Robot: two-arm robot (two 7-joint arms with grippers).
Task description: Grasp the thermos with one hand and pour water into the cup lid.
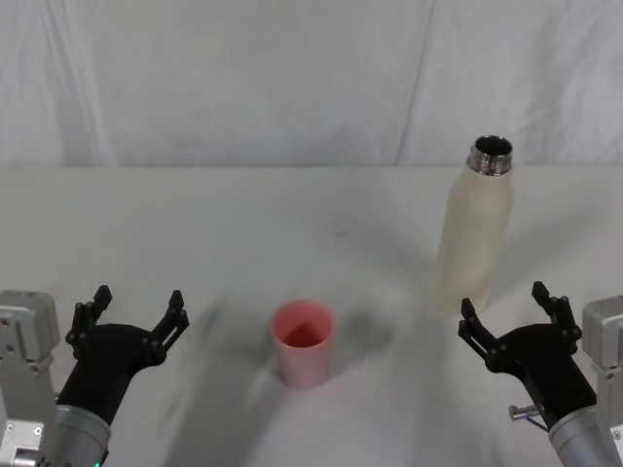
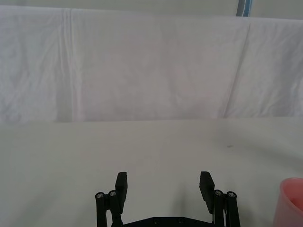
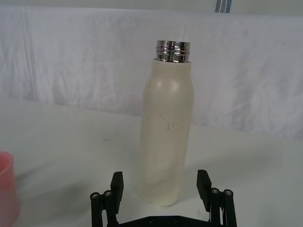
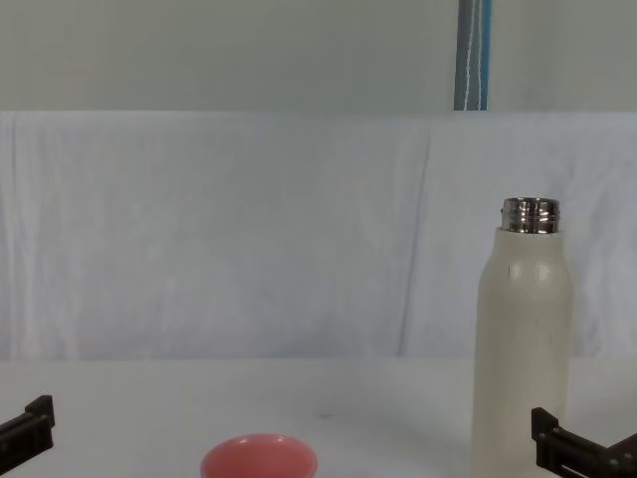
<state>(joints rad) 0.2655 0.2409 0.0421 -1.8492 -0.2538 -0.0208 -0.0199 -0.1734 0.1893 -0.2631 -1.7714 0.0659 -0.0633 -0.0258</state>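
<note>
The thermos (image 1: 475,233) stands upright on the white bench (image 1: 214,224), over on the robot's right side and toward the back, its cap off so the shiny threaded steel neck is open to the air. Its cream-white body carries no brand, label or lettering that I can make out; the right wrist view shows only a few faint scuff marks partway up the side.

The cup lid (image 1: 303,342) sits upright near the middle of the bench, nearer the robot than the thermos and well apart from it to its left. It is plain pink, with no writing on it.

The right hand (image 1: 512,313) hangs low just in front of the thermos, its black fingers spread wide and holding nothing; in the right wrist view the bottle's base shows between the two fingertips but beyond them, not touched.

The left hand (image 1: 136,311) hovers at the near left, beside the cup lid but apart from it, its fingers likewise spread wide and empty.

A white cloth (image 4: 249,229) hangs behind the bench.
</note>
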